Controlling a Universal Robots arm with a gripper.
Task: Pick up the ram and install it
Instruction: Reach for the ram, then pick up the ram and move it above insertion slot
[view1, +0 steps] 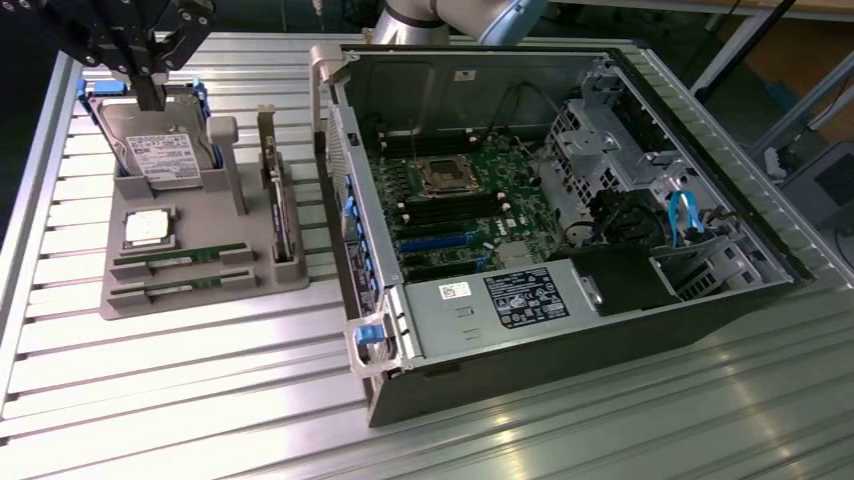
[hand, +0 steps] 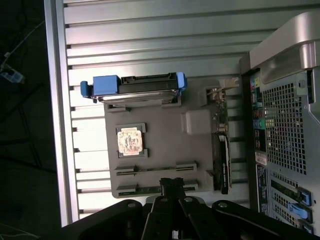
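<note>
1. Step in hand, as I read it: the approach, with the pick not yet made. In the exterior view the gripper (view1: 150, 100) hangs over the hard drive (view1: 167, 155) at the 12 o'clock end of the tray (view1: 214, 225). Its fingers are pressed together and hold nothing.
2. The ram (view1: 180, 258) lies seated in its slot near the tray's 6 o'clock end, well apart from the gripper. A twin stick (view1: 180, 284) sits just beside it, further toward 6.
3. My judgement is that a pick calls for the fingers to part before any descent. They would then straddle the stick's thin edge squarely from above.
4. Edges to mind:
   - The processor chip (view1: 147, 228) lies between the hard drive and the ram.
   - The expansion card (view1: 276, 200) stands upright along the tray's 3 o'clock side.
   - The gap between the two sticks looks narrow for a finger.
5. Open room:
   - There is bare table (view1: 200, 400) at 6 o'clock of the tray.
   - The computer case (view1: 340, 150) lies open at 3 o'clock, its wall rising just beside the tray.
   - The dark memory slots (view1: 414, 200) lie beside the processor socket inside the case.
</note>
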